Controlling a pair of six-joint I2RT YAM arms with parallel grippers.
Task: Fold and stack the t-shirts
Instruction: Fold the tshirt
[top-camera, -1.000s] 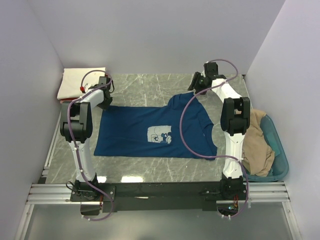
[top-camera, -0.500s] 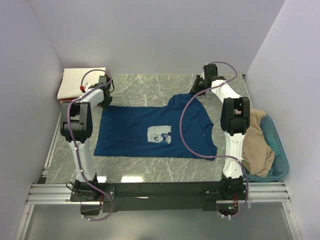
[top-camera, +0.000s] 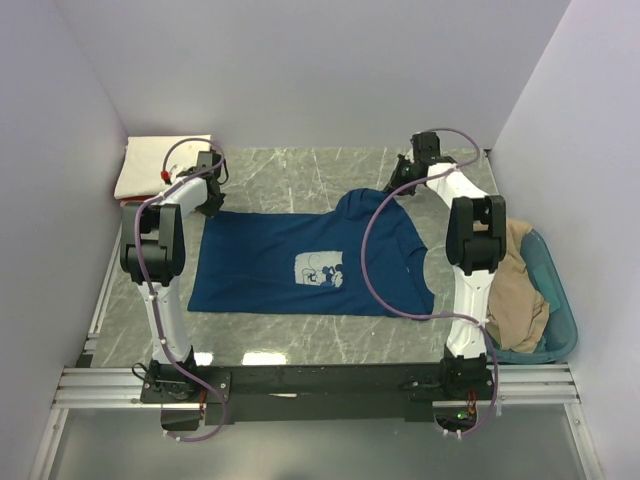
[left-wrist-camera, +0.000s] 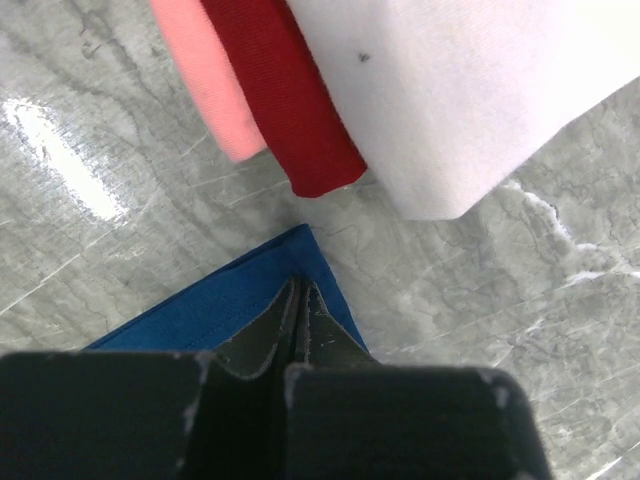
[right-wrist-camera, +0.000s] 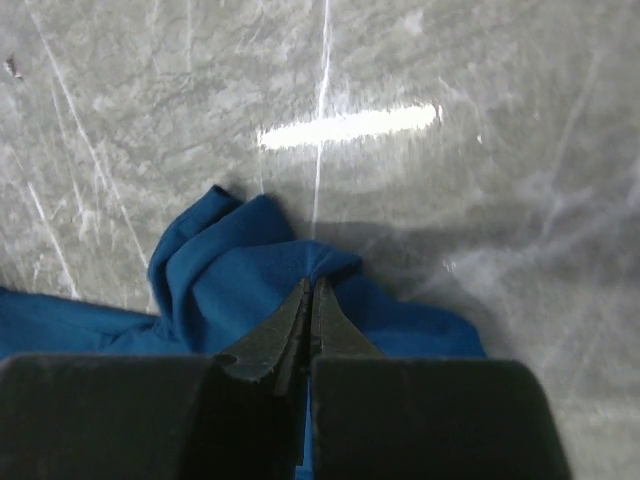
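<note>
Dark blue t-shirt (top-camera: 250, 265) with a pale square cartoon print lies spread flat, print up, mid-table on the grey marble-pattern table (top-camera: 290, 170). Its hem is to the left and its collar end to the right.

Left gripper (top-camera: 207, 192): down at the far hem corner of the shirt. In the left wrist view, its black fingers (left-wrist-camera: 318, 318) are pressed together with the tips on the blue corner (left-wrist-camera: 230, 310), pinching the cloth there.

Right gripper (top-camera: 402, 180): down at the far sleeve. In the right wrist view, the fingertips (right-wrist-camera: 285, 325) are closed tight on a raised, bunched fold of the blue cloth (right-wrist-camera: 225, 270). Bare marble lies beyond it.

Cream folded t-shirt (top-camera: 160, 165) sits in the far left corner. The left wrist view shows a red folded edge (left-wrist-camera: 285, 110) and a pink folded edge (left-wrist-camera: 205, 80) alongside it. A strip of bare table separates this stack from the blue corner.

Tan t-shirt (top-camera: 515, 290) lies heaped in the teal plastic tub (top-camera: 562, 325) at the right edge, just beside the right arm.
</note>
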